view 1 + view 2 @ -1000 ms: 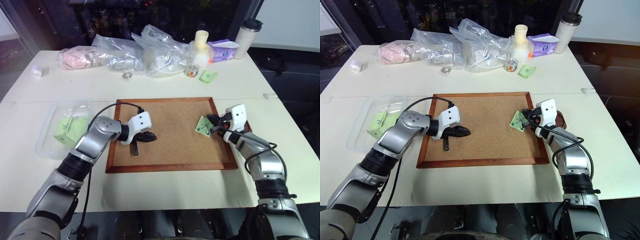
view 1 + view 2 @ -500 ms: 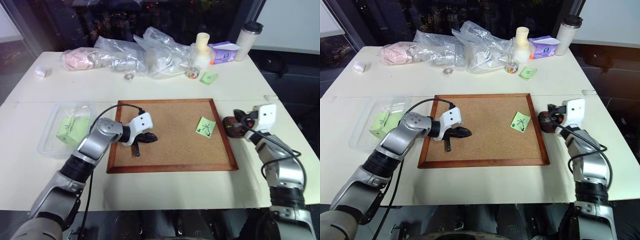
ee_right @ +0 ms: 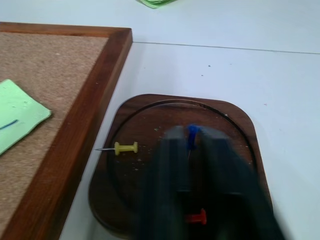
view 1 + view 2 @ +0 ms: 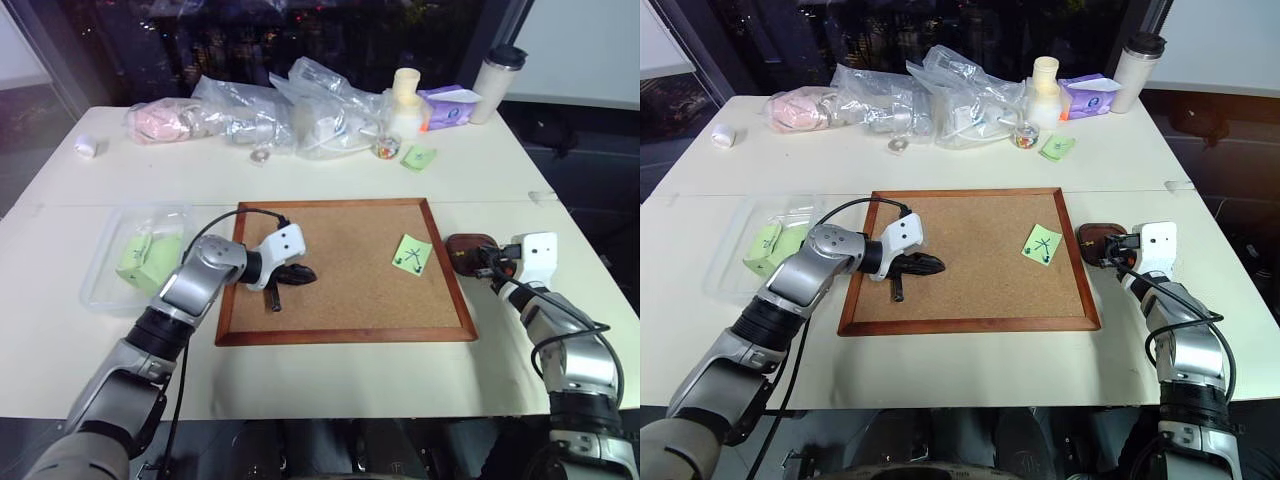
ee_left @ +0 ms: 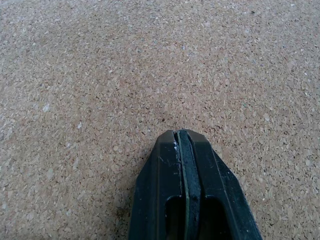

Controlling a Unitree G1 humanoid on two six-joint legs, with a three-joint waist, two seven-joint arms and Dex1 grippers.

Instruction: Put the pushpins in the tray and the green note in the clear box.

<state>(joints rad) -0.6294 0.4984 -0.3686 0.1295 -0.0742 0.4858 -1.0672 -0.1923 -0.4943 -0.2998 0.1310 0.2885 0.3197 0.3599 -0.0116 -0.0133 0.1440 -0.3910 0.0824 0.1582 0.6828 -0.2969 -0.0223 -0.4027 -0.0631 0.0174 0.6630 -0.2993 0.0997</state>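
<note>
Three pushpins show at the tray (image 3: 150, 117): a yellow pushpin (image 3: 124, 148) lying on its side in the dish, a red pushpin (image 3: 196, 217) lying nearer the wrist, and a blue pushpin (image 3: 192, 136) between the tips of the right gripper (image 3: 191, 145), whose fingers stand slightly apart around it over the dish; whether they press it cannot be told. The tray sits on the white table (image 4: 330, 375) just beside the right edge of the corkboard (image 4: 345, 320). The green note (image 4: 411, 252) lies flat on the cork near that right edge, its dark crossing marks up, apart from both grippers. The left gripper (image 5: 180, 136) rests low over the left part of the cork with its fingers pressed together on nothing. The clear box (image 4: 100, 270) stands on the table left of the board, with crumpled green papers (image 4: 145, 258) inside. Plastic bags (image 4: 300, 100), a bottle (image 4: 404, 95) and a tumbler (image 4: 494, 75) crowd the far side.
</note>
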